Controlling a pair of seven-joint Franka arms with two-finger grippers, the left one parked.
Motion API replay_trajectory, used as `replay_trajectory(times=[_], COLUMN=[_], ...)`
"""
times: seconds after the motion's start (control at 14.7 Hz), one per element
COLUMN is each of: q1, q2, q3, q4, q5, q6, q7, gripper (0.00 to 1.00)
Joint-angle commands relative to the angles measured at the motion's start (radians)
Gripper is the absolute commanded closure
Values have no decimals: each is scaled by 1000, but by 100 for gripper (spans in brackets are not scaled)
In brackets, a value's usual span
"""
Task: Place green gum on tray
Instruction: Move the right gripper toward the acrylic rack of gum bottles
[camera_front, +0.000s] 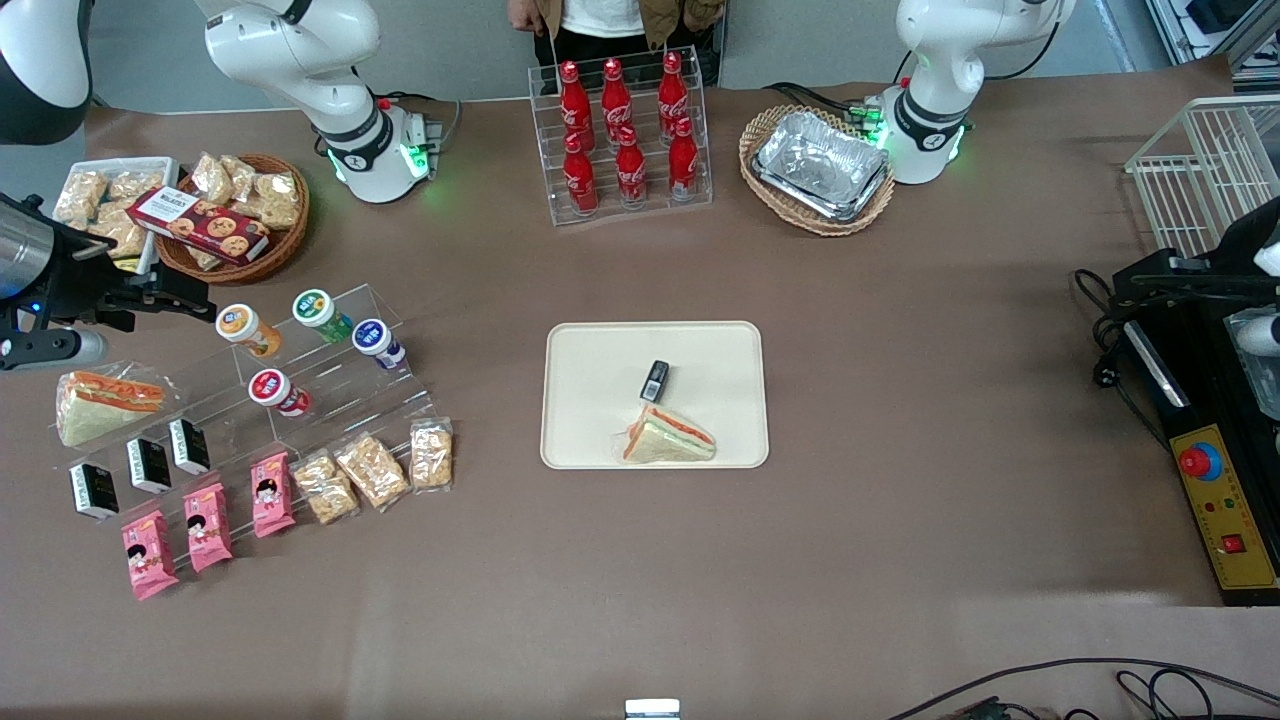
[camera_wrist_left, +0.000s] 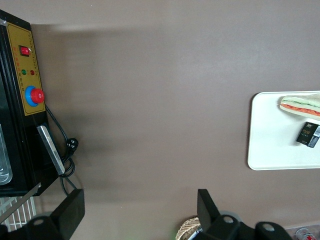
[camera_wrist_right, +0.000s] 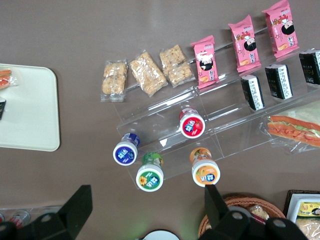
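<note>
The green gum (camera_front: 318, 310) stands on the top step of a clear acrylic stand, between an orange-bodied bottle (camera_front: 245, 329) and a blue-lidded bottle (camera_front: 376, 341). It also shows in the right wrist view (camera_wrist_right: 150, 175), lid up. The cream tray (camera_front: 600, 350) lies mid-table and holds a wrapped sandwich (camera_front: 668, 438) and a small black pack (camera_front: 654, 380). The tray's edge shows in the right wrist view (camera_wrist_right: 30, 110). My right gripper (camera_front: 185, 292) hovers open and empty above the table, beside the stand at the working arm's end. In the wrist view the gripper (camera_wrist_right: 145, 210) is near the green gum, not around it.
A red-lidded bottle (camera_front: 276, 390), black packs, pink packets and cracker bags fill the stand's lower steps. A wicker basket of snacks (camera_front: 235, 215) is near the gripper. A rack of cola bottles (camera_front: 625, 130) and a basket of foil trays (camera_front: 820, 165) stand farther back.
</note>
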Motion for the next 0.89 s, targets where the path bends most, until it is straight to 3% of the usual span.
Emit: replay_trajectory(times=[0.0,0.82], q1=[1,19], q2=[-91,-317], q3=[0,49], q4=[-79,-610], q5=[6,-10], q6=[-18,323], q7=[-10,-4], gripper=[0,0])
